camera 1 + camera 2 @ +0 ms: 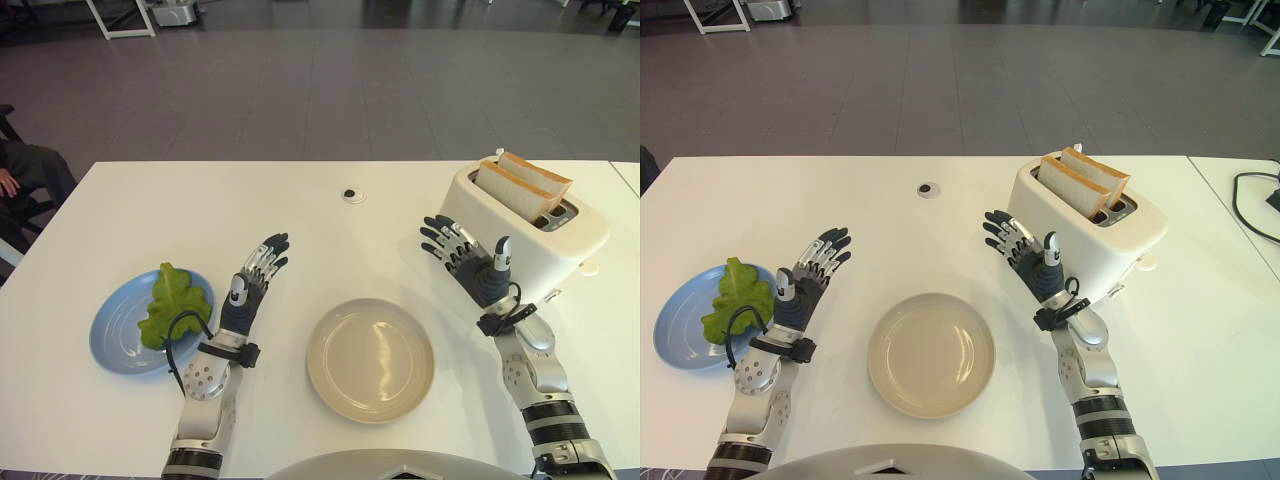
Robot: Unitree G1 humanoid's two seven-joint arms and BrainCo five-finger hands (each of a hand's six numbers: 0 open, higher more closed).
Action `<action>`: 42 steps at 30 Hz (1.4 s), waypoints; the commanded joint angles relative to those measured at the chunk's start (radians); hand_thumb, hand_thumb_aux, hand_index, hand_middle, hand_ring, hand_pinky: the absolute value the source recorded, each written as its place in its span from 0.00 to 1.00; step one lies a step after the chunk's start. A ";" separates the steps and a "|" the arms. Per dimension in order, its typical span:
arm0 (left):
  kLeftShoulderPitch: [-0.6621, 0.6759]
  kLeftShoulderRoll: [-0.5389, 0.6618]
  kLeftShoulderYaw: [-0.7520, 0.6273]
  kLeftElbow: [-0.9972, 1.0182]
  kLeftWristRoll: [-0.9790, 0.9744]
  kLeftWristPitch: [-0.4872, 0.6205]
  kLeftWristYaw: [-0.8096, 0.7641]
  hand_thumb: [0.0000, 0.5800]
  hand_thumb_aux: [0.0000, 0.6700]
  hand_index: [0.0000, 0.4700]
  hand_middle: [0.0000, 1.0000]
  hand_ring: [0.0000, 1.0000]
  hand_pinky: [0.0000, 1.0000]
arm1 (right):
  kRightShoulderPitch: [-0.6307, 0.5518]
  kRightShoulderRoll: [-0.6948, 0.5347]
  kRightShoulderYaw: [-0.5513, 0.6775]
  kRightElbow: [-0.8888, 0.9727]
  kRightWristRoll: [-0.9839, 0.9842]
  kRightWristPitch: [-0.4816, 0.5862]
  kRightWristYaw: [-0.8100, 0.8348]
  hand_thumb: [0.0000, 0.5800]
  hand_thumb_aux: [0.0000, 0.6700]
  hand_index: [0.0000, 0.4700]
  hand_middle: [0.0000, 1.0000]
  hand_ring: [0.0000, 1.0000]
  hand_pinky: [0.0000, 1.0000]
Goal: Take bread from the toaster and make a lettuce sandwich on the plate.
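Observation:
A white toaster (540, 225) stands at the table's right side with two bread slices (528, 184) sticking up from its slots. An empty beige plate (370, 358) lies in the front middle. A green lettuce leaf (172, 303) rests on a blue plate (112, 330) at the left. My right hand (470, 262) is open, fingers spread, just left of the toaster's front and above the table. My left hand (248, 285) is open too, between the blue plate and the beige plate, holding nothing.
A small round black-and-white fitting (351, 195) sits in the table's middle rear. A second table (628, 175) adjoins on the right, with a black cable (1252, 205) lying on it. A seated person (20, 180) is at the far left edge.

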 commanded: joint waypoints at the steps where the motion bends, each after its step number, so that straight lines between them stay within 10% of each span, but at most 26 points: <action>1: 0.010 -0.006 0.012 0.001 0.025 0.018 -0.015 0.00 0.00 0.00 0.00 0.00 0.00 | 0.006 -0.003 0.007 0.049 -0.101 0.023 0.002 0.00 0.00 0.00 0.00 0.00 0.00; 42: 0.038 -0.066 0.025 -0.032 0.014 0.029 -0.125 0.00 0.00 0.00 0.00 0.00 0.00 | 0.025 0.092 -0.143 -0.023 -0.035 0.117 0.186 0.00 0.00 0.00 0.00 0.00 0.00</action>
